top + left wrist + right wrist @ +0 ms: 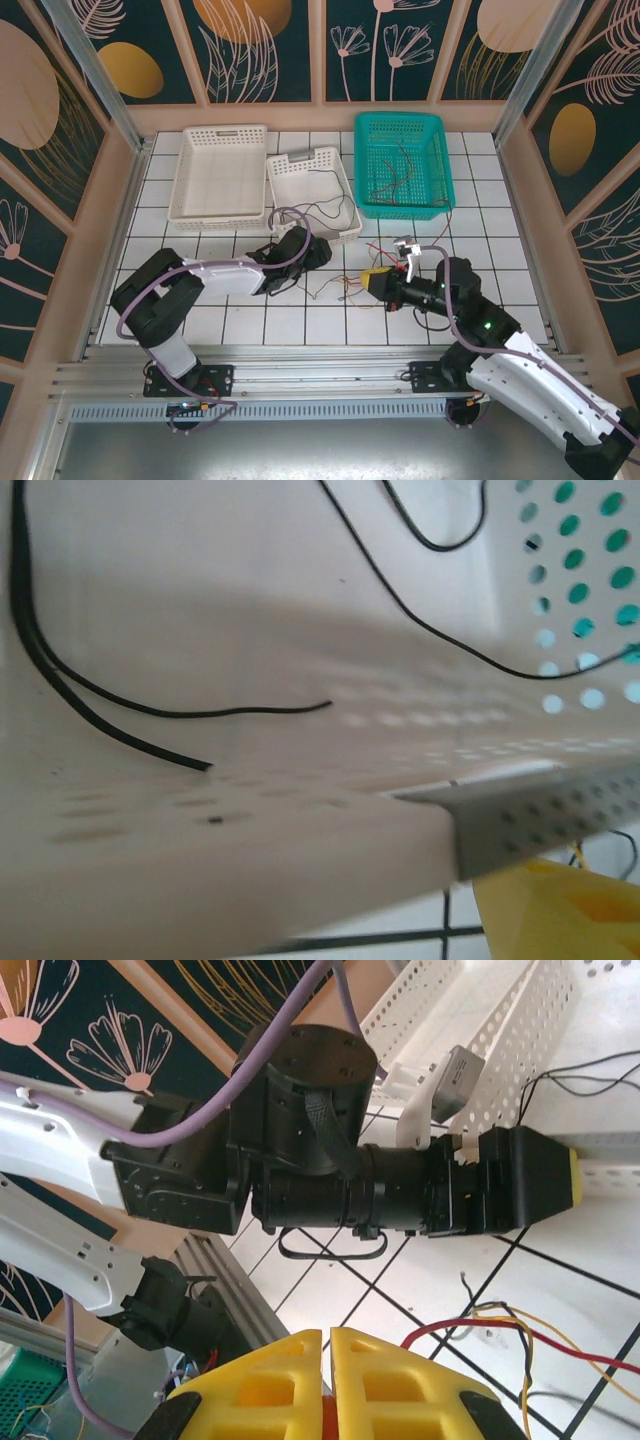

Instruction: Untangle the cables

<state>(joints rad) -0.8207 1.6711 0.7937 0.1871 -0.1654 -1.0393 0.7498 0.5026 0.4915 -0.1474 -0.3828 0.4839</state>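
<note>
At table centre, the right gripper [370,281] was closed beside the unsorted tangle of the cables [345,288] at its 9 o'clock, the left gripper [321,252] stood wide at the white basket [352,215] rim, and loose strands lay inside that and the teal basket [445,160] at 12 o'clock, indicating partial completion.

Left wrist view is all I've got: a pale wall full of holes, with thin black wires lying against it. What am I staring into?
Observer: A small white basket. The left claw sits at its near edge.
Visitor: And the green dots showing through the holes?
Observer: A teal basket standing just beside it, with red and pale wires inside.
Visitor: What's the other arm doing?
Observer: The right claw has its yellow fingers pressed together, and a red wire trails from beside them across the tiled table.
</note>
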